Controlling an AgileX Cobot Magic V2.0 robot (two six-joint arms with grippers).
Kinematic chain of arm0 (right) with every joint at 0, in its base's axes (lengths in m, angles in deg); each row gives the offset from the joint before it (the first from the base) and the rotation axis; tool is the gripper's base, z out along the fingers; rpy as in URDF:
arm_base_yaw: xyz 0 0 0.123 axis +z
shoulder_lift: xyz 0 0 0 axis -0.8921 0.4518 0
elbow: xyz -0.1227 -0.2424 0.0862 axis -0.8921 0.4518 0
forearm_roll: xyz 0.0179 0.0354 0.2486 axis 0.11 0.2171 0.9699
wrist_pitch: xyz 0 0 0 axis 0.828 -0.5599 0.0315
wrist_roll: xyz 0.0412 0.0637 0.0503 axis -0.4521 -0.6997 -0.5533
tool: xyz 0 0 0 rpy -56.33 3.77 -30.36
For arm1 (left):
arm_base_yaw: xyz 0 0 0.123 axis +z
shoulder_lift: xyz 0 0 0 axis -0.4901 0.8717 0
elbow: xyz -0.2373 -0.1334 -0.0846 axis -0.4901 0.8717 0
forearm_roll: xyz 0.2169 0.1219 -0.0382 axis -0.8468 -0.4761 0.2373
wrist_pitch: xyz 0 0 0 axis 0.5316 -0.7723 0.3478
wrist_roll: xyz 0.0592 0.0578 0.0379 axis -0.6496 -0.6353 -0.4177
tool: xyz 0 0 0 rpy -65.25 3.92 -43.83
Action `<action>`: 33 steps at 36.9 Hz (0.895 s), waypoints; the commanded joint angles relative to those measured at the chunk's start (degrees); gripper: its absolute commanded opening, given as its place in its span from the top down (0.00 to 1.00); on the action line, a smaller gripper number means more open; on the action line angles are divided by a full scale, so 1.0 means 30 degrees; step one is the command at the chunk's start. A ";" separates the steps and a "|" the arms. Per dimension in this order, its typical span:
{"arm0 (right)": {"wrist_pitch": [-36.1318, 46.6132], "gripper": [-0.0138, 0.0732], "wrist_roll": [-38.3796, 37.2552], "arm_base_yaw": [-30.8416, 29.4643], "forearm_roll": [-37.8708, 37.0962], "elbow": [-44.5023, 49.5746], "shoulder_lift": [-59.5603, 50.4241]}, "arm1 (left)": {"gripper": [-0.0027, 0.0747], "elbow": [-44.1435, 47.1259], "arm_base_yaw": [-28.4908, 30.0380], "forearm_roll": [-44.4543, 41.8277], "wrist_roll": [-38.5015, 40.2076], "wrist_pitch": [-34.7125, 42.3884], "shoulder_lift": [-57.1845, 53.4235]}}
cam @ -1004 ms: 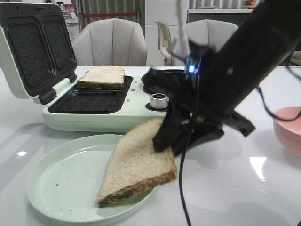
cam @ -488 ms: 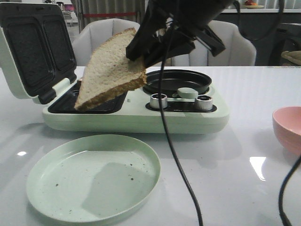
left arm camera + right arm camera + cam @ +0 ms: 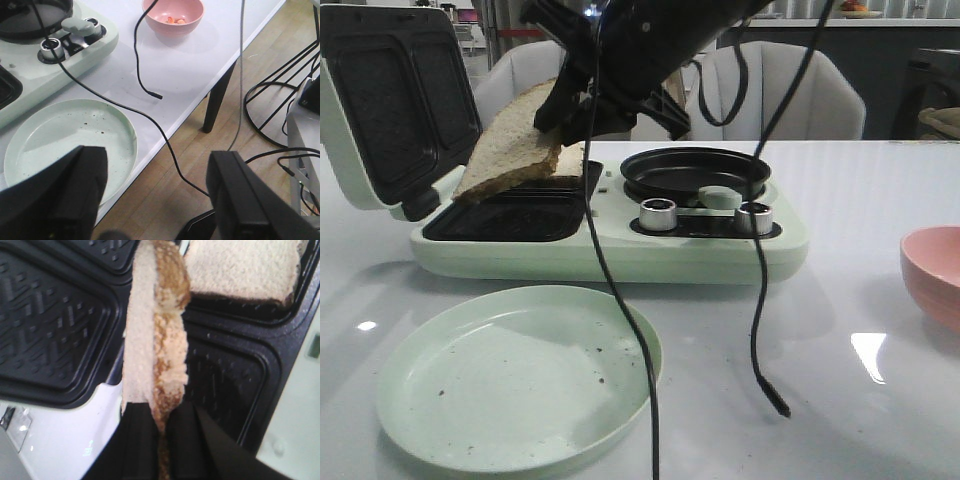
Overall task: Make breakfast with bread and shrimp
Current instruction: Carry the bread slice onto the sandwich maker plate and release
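- Only the left wrist view shows the shrimp (image 3: 175, 20), lying in the pink bowl (image 3: 173, 15) well beyond the left gripper (image 3: 156, 192), whose fingers stand spread, holding nothing.
- Nearer that gripper lies the green plate (image 3: 67, 137).
- The right gripper (image 3: 159, 429) pinches a bread slice (image 3: 510, 150) by its edge, tilted above the sandwich maker (image 3: 600, 225).
- Past its fingertips, a second slice (image 3: 245, 270) lies in the far plate compartment.

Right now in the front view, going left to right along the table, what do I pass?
Open lid → held bread slice → black round pan → right knob → pink bowl.
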 commanded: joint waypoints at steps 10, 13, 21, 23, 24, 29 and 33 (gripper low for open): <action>-0.0145 0.28 0.0231 -0.0226 0.0854 -0.1914 0.0436 | 0.33 -0.0519 -0.0004 -0.0075 0.0041 0.1502 0.0071; -0.0306 0.29 0.0231 -0.0360 0.0854 -0.1914 0.0263 | 0.33 -0.0519 -0.0004 -0.0075 0.0041 0.1502 0.0071; -0.2786 0.29 0.0361 -0.0801 -0.4136 -0.1610 -0.2756 | 0.33 -0.0519 -0.0004 -0.0312 0.0041 0.1502 0.0071; -0.3078 0.29 0.0301 -0.0801 -0.5353 -0.0984 -0.4020 | 0.33 -0.0519 -0.0004 -0.0753 0.0041 0.1502 0.0071; -0.3061 0.29 0.0205 -0.0801 -0.5957 -0.0490 -0.4740 | 0.33 -0.0519 -0.0004 -0.0988 0.0041 0.1502 0.0071; -0.2942 0.29 -0.0784 -0.0860 -0.9239 0.2901 -0.8672 | 0.33 -0.0519 -0.0004 -0.1750 0.0041 0.1526 0.0071; -0.2942 0.29 -0.2526 -0.0882 -1.2909 0.6366 -1.1870 | 0.33 -0.0519 -0.0004 -0.1791 0.0041 0.1526 0.0071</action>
